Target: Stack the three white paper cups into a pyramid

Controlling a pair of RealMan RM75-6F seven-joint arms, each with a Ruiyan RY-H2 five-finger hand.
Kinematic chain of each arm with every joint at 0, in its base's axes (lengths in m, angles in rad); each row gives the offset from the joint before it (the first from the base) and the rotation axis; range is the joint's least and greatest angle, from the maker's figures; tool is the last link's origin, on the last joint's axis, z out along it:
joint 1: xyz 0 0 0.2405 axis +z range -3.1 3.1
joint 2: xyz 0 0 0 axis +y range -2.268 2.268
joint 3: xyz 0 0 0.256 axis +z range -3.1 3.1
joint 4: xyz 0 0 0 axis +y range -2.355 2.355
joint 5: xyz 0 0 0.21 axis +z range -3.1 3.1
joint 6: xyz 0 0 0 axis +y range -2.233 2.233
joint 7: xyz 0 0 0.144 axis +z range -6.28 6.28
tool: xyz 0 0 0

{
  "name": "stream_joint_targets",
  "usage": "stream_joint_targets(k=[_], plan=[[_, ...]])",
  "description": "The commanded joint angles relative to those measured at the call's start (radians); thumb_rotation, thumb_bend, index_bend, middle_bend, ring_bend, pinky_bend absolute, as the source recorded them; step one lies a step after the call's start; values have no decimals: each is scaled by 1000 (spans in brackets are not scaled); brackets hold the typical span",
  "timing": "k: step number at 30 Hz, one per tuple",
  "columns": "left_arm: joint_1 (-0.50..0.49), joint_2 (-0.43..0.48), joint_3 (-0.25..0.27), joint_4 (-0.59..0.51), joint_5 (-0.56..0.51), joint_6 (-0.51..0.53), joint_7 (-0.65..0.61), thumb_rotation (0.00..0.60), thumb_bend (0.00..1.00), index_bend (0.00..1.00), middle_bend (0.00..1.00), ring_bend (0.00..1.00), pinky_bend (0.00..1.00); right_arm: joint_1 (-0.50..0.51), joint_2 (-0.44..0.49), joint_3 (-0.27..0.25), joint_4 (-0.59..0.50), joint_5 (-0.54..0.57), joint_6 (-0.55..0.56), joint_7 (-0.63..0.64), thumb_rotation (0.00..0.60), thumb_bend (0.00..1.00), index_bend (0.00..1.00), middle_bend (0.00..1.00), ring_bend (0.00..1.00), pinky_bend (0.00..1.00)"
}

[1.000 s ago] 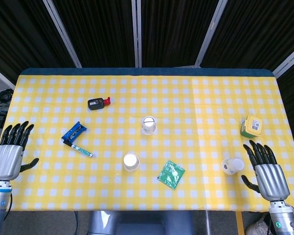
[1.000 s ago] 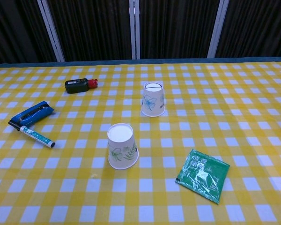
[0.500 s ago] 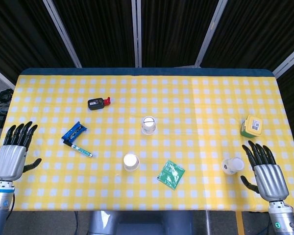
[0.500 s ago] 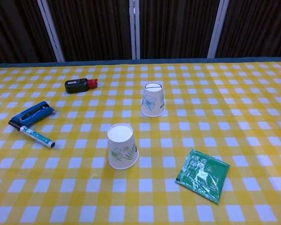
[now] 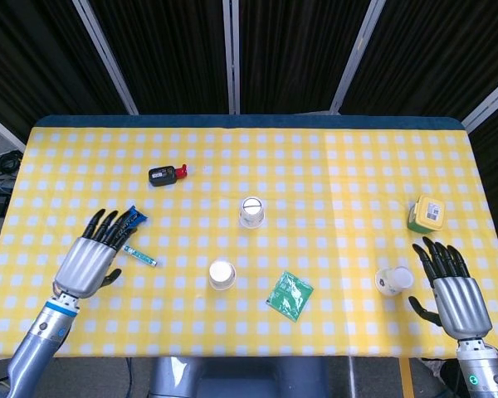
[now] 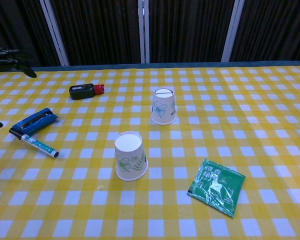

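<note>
Nearest the robot, its right hand (image 5: 450, 286) hung at the table's (image 5: 365, 174) near right corner, palm down, fingers spread and holding nothing. Just beside its fingertips stood a cup upside down, mouth on the table; I could not tell whether they touched. On the other side the left hand (image 5: 90, 255) was out over the cloth, fingers loosely fanned and empty, its tips over the near end of a blue snack packet. A marker (image 5: 139, 255) with a teal label lay just right of that hand, slanting away from the packet.

Toward the middle, a cup (image 5: 222, 274) stood upside down, leaf print on its side, alone on the yellow checks. A green sachet (image 5: 290, 295) lay flat to its right, near but apart. Farther back and a little right stood a second upturned cup (image 5: 252, 211), flower print on it, well apart from the first. None of the three cups sat on another.

At the right edge, beyond the cup near the right hand, sat a small yellow-green box (image 5: 426, 214). Far left of centre lay a black bottle with a red cap (image 5: 166, 174), the farthest thing on the cloth. Behind the table hung black curtains (image 5: 299, 50) between pale posts.
</note>
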Motion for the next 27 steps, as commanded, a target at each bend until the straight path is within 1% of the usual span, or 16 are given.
stream_joint_targets(k=[1, 4, 9, 12, 14, 22, 27], plan=[[-77, -23, -21, -59, -56, -97, 97, 600, 218, 207, 0, 0, 0, 0, 5, 0, -2, 0, -1, 11, 600, 152, 22, 0, 0, 0], [-115, -53, -27, -81, -84, -135, 180, 600, 224, 223, 0, 0, 0, 0, 10, 1, -4, 1, -2, 24, 600, 152, 21, 0, 0, 0], [-154, -97, -35, -96, -148, -175, 253, 600, 233, 226, 0, 0, 0, 0, 17, 1, -6, 0, -2, 40, 600, 152, 22, 0, 0, 0], [-193, -141, -45, -101, -216, -201, 326, 600, 285, 224, 0, 0, 0, 0, 24, 3, -8, 3, -1, 61, 600, 152, 21, 0, 0, 0], [-219, -173, -49, -101, -254, -213, 371, 600, 296, 222, 0, 0, 0, 0, 31, 6, -9, 4, 1, 78, 600, 152, 21, 0, 0, 0], [-312, -263, -61, -89, -421, -220, 510, 600, 303, 202, 0, 0, 0, 0, 49, 8, -7, 8, -3, 131, 600, 152, 21, 0, 0, 0], [-364, -306, -55, -76, -503, -217, 557, 600, 303, 196, 0, 0, 0, 3, 54, 11, -3, 16, -10, 152, 600, 152, 22, 0, 0, 0]])
